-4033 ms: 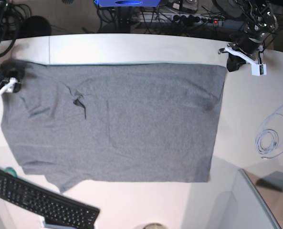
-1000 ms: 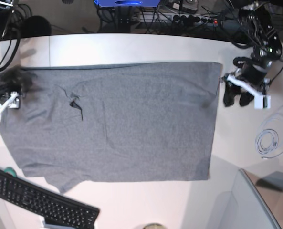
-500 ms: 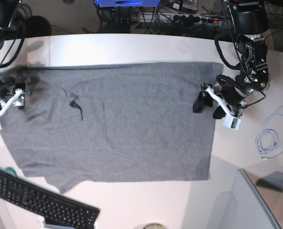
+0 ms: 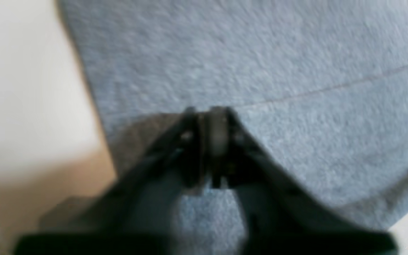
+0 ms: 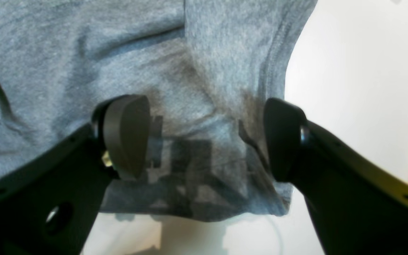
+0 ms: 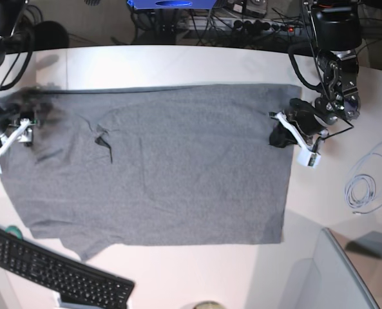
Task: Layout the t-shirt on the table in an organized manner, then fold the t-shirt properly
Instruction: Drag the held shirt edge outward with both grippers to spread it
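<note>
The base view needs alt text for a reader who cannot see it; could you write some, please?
A grey t-shirt lies spread flat on a white table, seen from above. The left gripper is shut at its right edge; the right gripper is open over its left edge.

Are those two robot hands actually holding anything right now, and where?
The left hand is shut on the t-shirt at its hem edge. The right hand is open over a sleeve, holding nothing.
</note>
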You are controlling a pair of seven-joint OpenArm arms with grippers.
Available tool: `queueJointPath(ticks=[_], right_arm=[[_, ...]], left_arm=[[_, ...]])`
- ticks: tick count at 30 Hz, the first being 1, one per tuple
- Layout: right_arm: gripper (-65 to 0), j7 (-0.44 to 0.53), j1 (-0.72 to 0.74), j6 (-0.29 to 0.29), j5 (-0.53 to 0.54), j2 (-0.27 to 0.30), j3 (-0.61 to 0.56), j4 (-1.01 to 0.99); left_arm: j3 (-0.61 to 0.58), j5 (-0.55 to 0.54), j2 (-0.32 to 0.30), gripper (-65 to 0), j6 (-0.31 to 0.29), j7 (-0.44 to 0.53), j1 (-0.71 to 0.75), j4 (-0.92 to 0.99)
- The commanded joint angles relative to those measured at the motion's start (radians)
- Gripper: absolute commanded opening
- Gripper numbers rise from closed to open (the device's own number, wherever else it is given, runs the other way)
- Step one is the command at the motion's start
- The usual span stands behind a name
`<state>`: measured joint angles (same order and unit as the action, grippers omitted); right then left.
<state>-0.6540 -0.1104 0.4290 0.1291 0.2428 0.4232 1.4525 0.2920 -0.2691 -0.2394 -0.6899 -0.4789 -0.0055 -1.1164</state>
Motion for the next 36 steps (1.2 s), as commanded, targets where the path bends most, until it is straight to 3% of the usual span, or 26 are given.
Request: queueJointPath(ticks=[1,13,23,26,32,36], right_arm=[[-18.3,0.020,0.011,0.001,0.007,0.013,0.004,0.018],[-18.2,0.020,0.008,0.003,0.007,-0.053,-0.008,0.012],[-18.9,0.026,0.100,0.003,0.004,-0.056,-0.059,-0.217],[-28.7,0.026,0.107,0.003,0.004,-0.055,-0.059,-0.249],[-57.9,0.026,0.105,0.003,0.004,-0.035,-0.057,-0.258],[-59.9,0.026,0.102,0.003,0.002,-0.032,-0.057,-0.258]], left_arm=[[0.017,-0.020,-0.013,-65.0,-0.008,0.026,-0.015,-0.020],[0.103,-0.028,-0.008,-65.0,-0.008,0.027,-0.009,-0.021],[0.114,-0.029,0.012,-65.0,-0.008,0.024,-0.004,-0.021],[0.114,-0.029,0.012,-65.0,-0.008,0.022,-0.004,-0.021],[0.114,-0.029,0.012,-65.0,-0.008,0.021,-0.004,-0.021],[0.114,-0.029,0.012,-65.0,-0.008,0.021,-0.003,-0.021]])
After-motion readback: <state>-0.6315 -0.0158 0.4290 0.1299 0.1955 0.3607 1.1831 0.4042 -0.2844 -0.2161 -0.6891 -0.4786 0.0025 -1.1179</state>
